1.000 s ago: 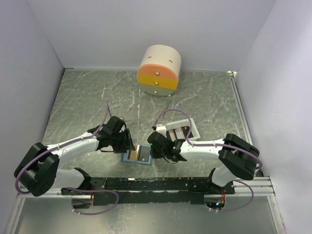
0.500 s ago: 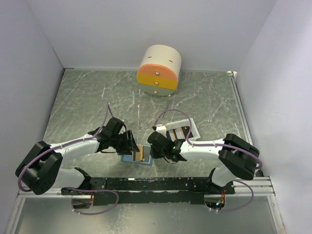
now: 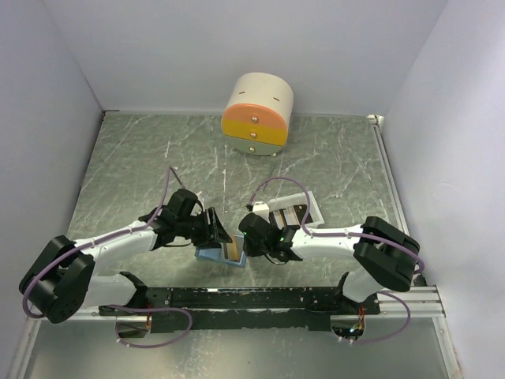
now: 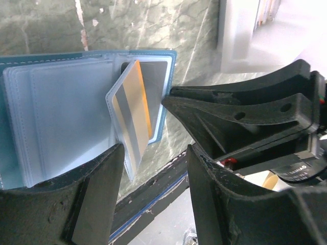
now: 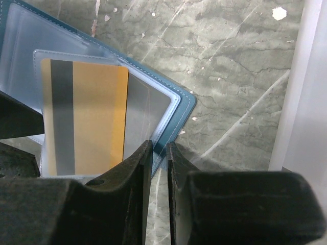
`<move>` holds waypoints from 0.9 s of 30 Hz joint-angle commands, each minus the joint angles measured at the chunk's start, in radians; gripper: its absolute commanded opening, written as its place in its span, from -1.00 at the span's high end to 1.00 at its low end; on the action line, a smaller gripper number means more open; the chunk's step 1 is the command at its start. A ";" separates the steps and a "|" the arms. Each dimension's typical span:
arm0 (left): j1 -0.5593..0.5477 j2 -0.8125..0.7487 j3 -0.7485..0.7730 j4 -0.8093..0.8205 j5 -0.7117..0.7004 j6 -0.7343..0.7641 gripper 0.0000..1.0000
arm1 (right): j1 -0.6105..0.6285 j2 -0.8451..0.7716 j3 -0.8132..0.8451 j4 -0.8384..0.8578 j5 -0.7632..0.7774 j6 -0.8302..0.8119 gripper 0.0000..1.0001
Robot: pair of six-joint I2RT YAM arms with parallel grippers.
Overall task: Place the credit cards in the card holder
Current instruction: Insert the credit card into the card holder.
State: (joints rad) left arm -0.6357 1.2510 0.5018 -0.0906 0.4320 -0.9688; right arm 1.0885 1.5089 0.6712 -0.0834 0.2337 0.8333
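**Item 1: mounting rail**. Black, along the near edge of the bench. It carries both arm bases.

**Item 2: card holder**. Light blue, lying open and flat on the bench just beyond the rail, between the two claws. It has clear inner leaves with stitched edges. One clear leaf is lifted off the rest and stands tilted.

**Item 3: orange card**. Orange-tan with a grey stripe. It sits inside the lifted leaf, filling nearly all of it. The holder's flat right side shows grey.

**Item 4: left claw**. The jaws are apart and hold nothing. It is low over the left side of the card holder, and the lower corner of the lifted leaf hangs in the gap between its fingers.

**Item 5: right claw**. The jaws are drawn in to a thin slit. They are set on the right edge of the card holder's blue cover, which runs into the slit.

**Item 6: white tray**. Shallow and rectangular, on the bench just behind the right claw. It holds stacked cards in dark and tan, of which only strips are visible.

**Item 7: drawer box**. Round and cream, with orange and yellow fronts. It stands at the far edge of the bench, well apart from everything else.
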 commanded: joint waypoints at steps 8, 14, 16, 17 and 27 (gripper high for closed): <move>0.001 -0.021 0.005 0.141 0.067 -0.040 -0.25 | 0.004 0.014 -0.015 0.025 -0.008 0.010 0.67; 0.000 -0.041 0.009 0.167 0.072 -0.045 -0.26 | 0.005 0.012 -0.011 0.033 -0.017 0.005 0.63; -0.001 -0.040 0.006 0.164 0.069 -0.045 -0.26 | 0.004 0.012 -0.007 0.032 -0.023 0.004 0.57; -0.001 -0.038 0.003 0.164 0.067 -0.045 -0.25 | 0.005 0.011 -0.003 0.027 -0.023 0.003 0.55; 0.000 -0.038 -0.010 0.169 0.060 -0.044 -0.24 | 0.002 -0.041 0.007 -0.030 0.013 0.016 0.47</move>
State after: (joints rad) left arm -0.6357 1.2251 0.4946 0.0414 0.4770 -1.0107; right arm 1.0885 1.4998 0.6750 -0.0925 0.2237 0.8379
